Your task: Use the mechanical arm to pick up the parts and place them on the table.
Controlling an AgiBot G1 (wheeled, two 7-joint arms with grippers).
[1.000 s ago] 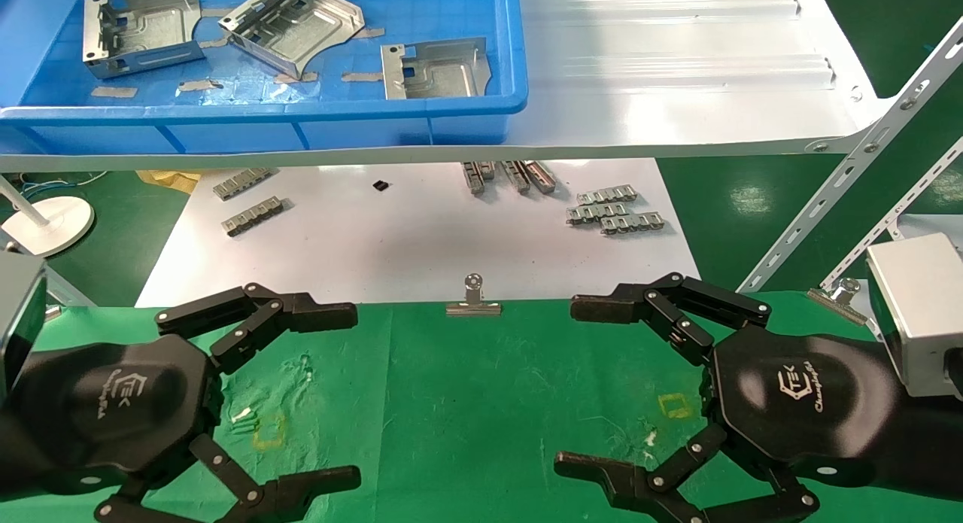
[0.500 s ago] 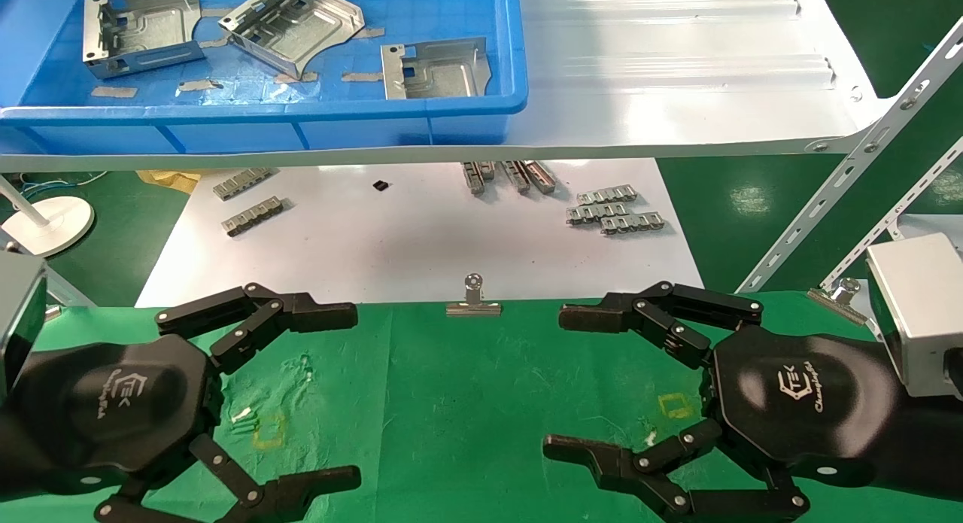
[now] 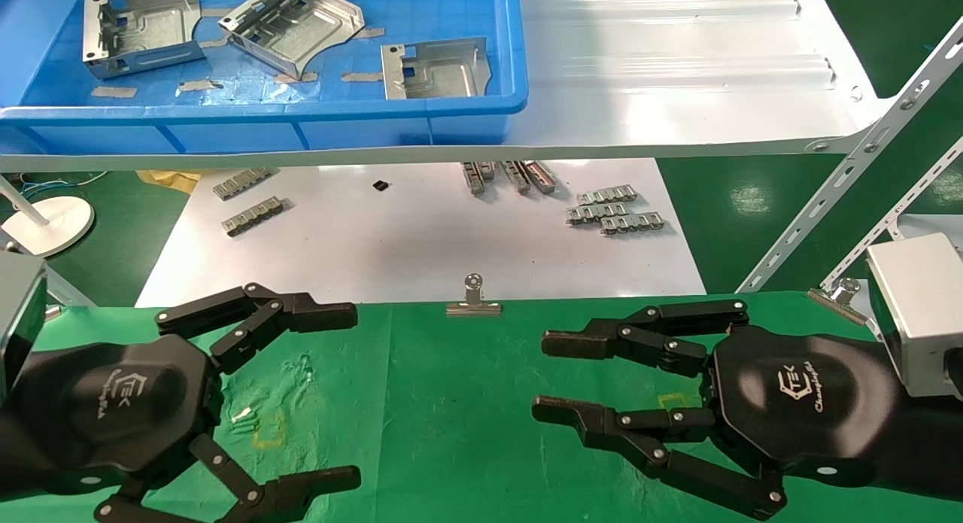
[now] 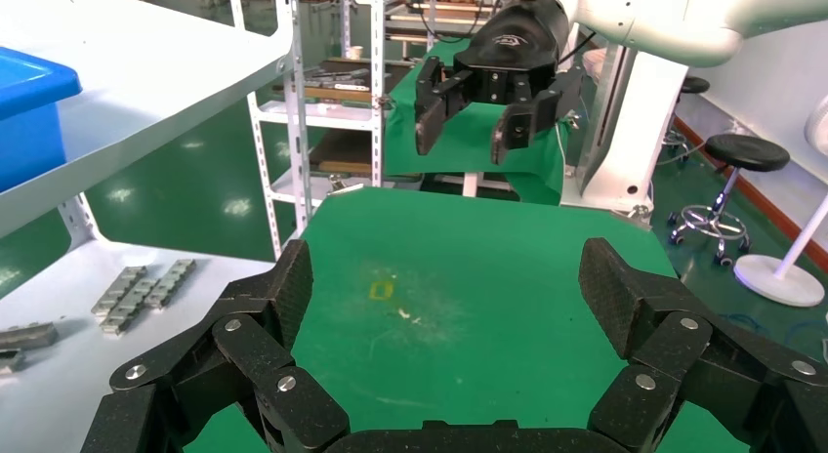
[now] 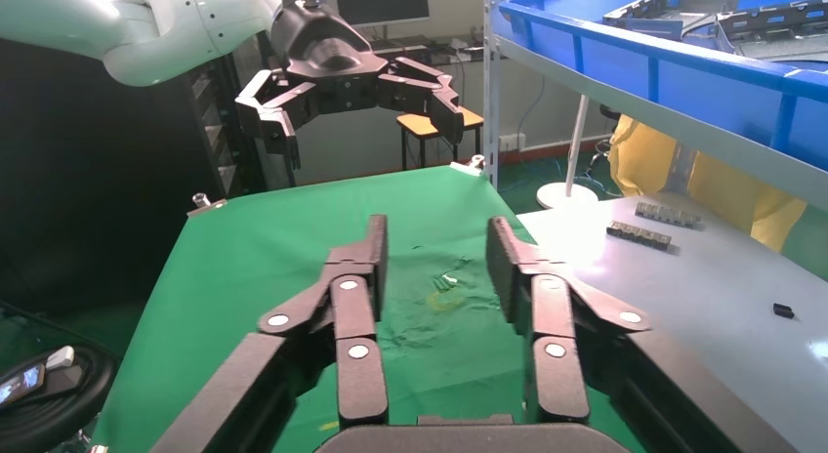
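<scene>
Brackets (image 3: pixel 143 28) sit untouched in the blue bin (image 3: pixel 481 105) on the white shelf (image 3: pixel 677 79), three of them: one far left, one tilted in the middle (image 3: pixel 292 24), one nearest the bin's right wall (image 3: pixel 436 69). None on the green tabletop (image 3: pixel 451 402) yet.

Left hand (image 3: pixel 353 395) hovers high over the tabletop, fingers spread wide, empty. Right hand (image 3: pixel 538 380) also high over the cloth, fingers partly drawn in with a moderate gap, holding nothing. Both are well short of the bin.

Handling guess: thin stamped sheet metal, so stiff and light but slick, with sharp folded flanges. A flat pinch on the face will likely skate. Better to close across two opposing upturned edges, or hook a flange wall between the fingers. Right-hand bracket is the easiest reach; its near edge lies close to the bin's front wall, so come in from above. Tape scraps (image 3: pixel 113 92) on the bin floor may snag.
</scene>
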